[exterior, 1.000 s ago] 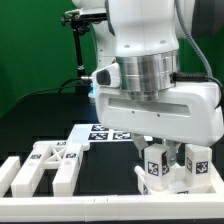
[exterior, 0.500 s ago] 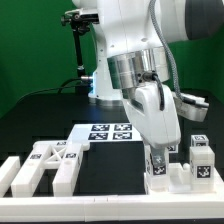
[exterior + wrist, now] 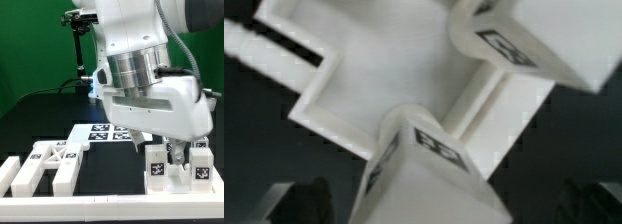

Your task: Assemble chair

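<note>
- Arm: bulky rounded shells, glossy white.
- Collar well above the fingers: ribbed silver-grey metal ring.
- Housing just above the fingers: broad white box, soft edges.
- Fingers: dark grey, blurred.

The black table carries the marker board far in the middle, white frames at the exterior view's left, tagged chair parts at its right, and a border rail nearest.

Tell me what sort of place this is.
Probably a robotics lab bench: a green backdrop, a black table with the marker board, and tagged white chair parts under a robot arm.
</note>
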`<state>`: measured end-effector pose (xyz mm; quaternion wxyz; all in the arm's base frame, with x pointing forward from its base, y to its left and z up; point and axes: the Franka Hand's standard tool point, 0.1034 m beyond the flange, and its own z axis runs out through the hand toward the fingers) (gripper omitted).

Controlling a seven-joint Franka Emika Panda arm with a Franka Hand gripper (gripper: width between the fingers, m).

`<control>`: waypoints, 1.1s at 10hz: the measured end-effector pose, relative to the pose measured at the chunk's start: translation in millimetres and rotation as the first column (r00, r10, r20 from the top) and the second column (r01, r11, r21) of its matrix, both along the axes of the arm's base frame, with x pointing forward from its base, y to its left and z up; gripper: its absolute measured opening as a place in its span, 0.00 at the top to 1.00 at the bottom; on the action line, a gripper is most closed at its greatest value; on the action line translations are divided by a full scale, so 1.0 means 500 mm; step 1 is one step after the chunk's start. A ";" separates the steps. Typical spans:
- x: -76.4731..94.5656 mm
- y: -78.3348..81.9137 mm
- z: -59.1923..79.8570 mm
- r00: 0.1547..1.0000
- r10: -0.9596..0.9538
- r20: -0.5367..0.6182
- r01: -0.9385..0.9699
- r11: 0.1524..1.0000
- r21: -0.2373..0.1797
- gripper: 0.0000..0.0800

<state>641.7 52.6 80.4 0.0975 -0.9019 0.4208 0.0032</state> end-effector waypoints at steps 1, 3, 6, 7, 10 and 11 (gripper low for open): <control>-0.010 0.007 -0.004 0.992 0.124 -0.001 -0.124 0.992 -0.011 0.19; -0.023 -0.002 -0.001 0.978 0.200 0.056 -0.197 0.979 -0.053 0.19; -0.019 -0.012 -0.010 0.831 0.554 0.061 -0.541 0.828 -0.149 0.19; -0.017 -0.009 -0.016 0.799 0.599 0.052 -0.585 0.794 -0.163 0.19; -0.018 -0.010 -0.016 0.863 0.503 0.051 -0.492 0.859 -0.145 0.45; -0.018 -0.009 -0.016 0.902 0.429 0.048 -0.420 0.898 -0.134 0.65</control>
